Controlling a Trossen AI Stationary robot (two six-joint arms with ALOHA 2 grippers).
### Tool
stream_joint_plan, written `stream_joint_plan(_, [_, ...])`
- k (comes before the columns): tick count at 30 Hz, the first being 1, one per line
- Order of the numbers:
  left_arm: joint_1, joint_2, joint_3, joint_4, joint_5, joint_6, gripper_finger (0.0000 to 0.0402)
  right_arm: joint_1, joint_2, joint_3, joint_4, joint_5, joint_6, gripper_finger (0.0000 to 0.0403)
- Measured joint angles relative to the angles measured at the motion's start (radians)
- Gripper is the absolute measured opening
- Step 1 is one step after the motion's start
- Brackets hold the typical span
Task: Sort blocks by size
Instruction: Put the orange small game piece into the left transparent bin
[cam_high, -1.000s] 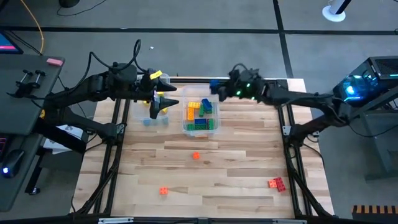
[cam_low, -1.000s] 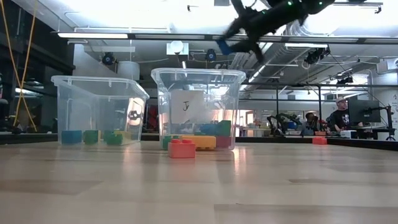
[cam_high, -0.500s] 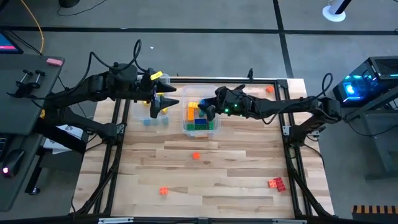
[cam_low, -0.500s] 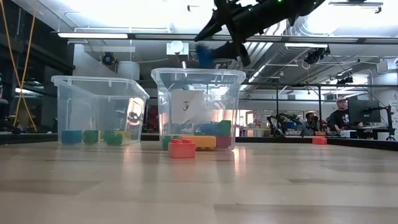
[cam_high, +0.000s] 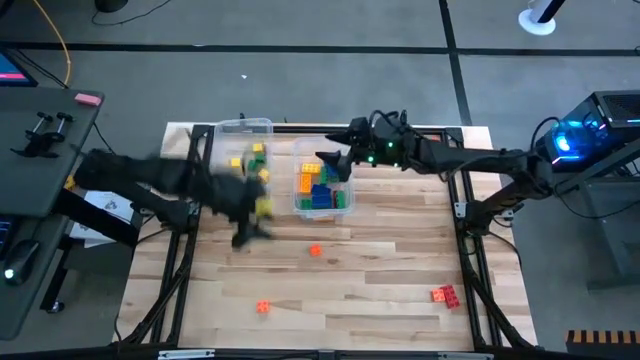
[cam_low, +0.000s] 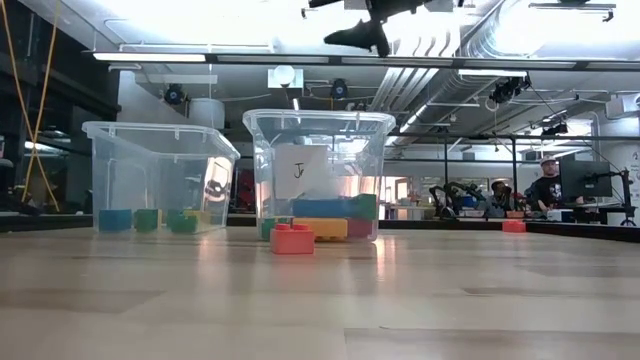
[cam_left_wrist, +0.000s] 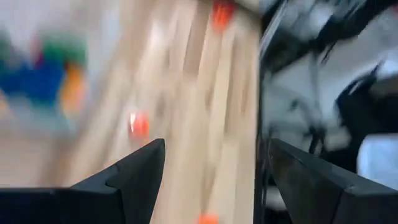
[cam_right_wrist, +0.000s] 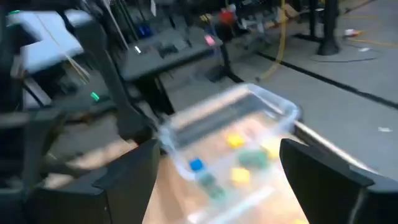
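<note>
Two clear bins stand at the table's far side. The left bin (cam_high: 245, 128) holds several small blocks (cam_low: 146, 219). The right bin (cam_high: 322, 210) holds longer blocks (cam_low: 322, 208) in blue, yellow, green and orange. Loose on the table lie an orange block (cam_high: 315, 250), another orange block (cam_high: 263, 306) and a red block (cam_high: 445, 294). My right gripper (cam_high: 332, 160) hangs open and empty above the right bin's far edge; it also shows in the low view (cam_low: 360, 35). My left gripper (cam_high: 246, 236), blurred, is open and empty over the table in front of the left bin.
The bins' walls stand up from the far part of the table. The wooden tabletop (cam_high: 380, 260) lies bare between the loose blocks. Dark frame posts (cam_high: 470, 250) run along both side edges. People sit at desks in the room beyond (cam_low: 545, 185).
My right gripper has carried a blue block toward the table's left over the right bin and let it go; the block now lies in that bin, and the gripper has risen a little. My left gripper has swung fast from above the left bin toward the near edge.
</note>
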Motion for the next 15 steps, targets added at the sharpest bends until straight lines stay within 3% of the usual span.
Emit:
stream_joint_plan(4, [-0.273, 0.044, -0.201, -0.003, -0.113, -0.280, 0.0273, -0.023, -0.010, 0.070, -0.151, 0.003, -0.090, 0.0330])
stream_joint_plan(8, [-0.477, 0.172, -0.291, 0.040, -0.123, -0.510, 0.0273, -0.050, -0.012, 0.102, -0.239, 0.003, -0.108, 0.0330])
stream_joint_plan(15, [-0.579, 0.456, -0.207, 0.061, -0.181, -0.449, 0.0268, -0.099, -0.011, 0.093, -0.333, 0.003, -0.100, 0.0330])
